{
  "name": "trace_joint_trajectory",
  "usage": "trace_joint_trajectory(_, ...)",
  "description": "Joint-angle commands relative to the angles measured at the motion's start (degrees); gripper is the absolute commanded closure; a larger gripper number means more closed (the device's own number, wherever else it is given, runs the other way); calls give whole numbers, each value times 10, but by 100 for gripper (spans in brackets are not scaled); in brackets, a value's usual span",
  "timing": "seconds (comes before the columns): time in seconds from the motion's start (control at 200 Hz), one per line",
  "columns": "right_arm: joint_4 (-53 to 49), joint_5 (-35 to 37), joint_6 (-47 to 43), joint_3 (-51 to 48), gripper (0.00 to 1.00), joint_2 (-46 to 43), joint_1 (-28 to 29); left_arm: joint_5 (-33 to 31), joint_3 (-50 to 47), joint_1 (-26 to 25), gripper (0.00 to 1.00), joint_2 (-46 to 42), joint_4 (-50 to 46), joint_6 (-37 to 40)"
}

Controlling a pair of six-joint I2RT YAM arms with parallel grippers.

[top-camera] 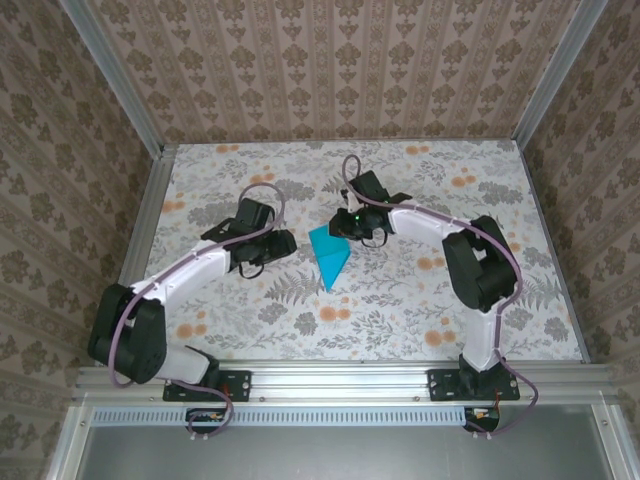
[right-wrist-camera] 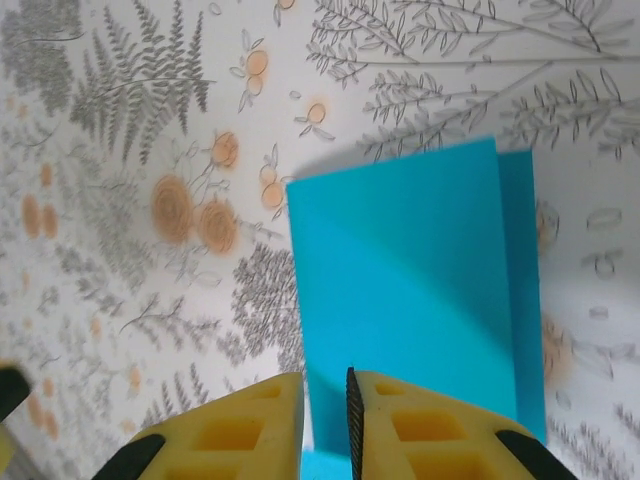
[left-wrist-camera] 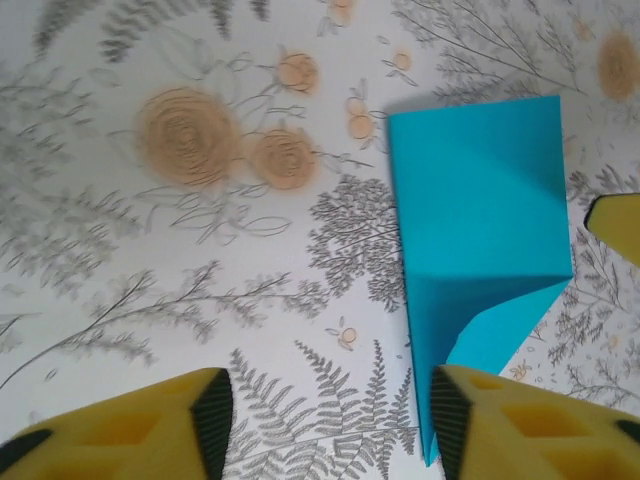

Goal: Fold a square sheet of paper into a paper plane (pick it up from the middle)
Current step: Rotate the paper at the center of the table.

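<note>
Left gripper (left-wrist-camera: pixel 328 400): jaws gaping wide.
Right gripper (right-wrist-camera: pixel 325 385): jaws nearly meeting, over paper (right-wrist-camera: pixel 410 290).
Paper: one, lying folded.

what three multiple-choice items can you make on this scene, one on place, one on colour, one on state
1. Where on the table is the paper?
A. between the left claw and the right claw
B. in the far left corner
C. in the far right corner

2. What colour is the paper?
A. orange
B. white
C. turquoise

3. How does the left claw stand?
A. shut on the paper
B. open
C. shut on nothing

Answers:
1 A, the top view shows the paper mid-table with a claw on either side.
2 C, all three views show it bright turquoise.
3 B, the left wrist view shows a wide gap between its fingers.
</note>
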Motion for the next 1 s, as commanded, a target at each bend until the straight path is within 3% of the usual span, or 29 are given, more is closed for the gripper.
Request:
trace_joint_trajectory(0.0, -69, 40, -24, 56, 78, 50, 10, -36, -19, 7, 33, -32, -39, 8)
trace_joint_trajectory(0.255, -130, 61, -43, 155, 77, 137, 12, -40, -32, 7, 20, -54, -46, 16)
trace_joint_trajectory(0.505, -171, 131, -39, 162, 76, 158, 12, -26, -43, 7, 11, -55, -37, 31)
trace_joint_trajectory(0.76, -136, 225, 60, 31, 74, 67, 7, -1, -57, -15, 4, -56, -18, 63)
trace_joint_trajectory(0.995, -34, 224, 194, -152, 63, -77, 6, -17, -30, -76, 3, -39, -26, 112)
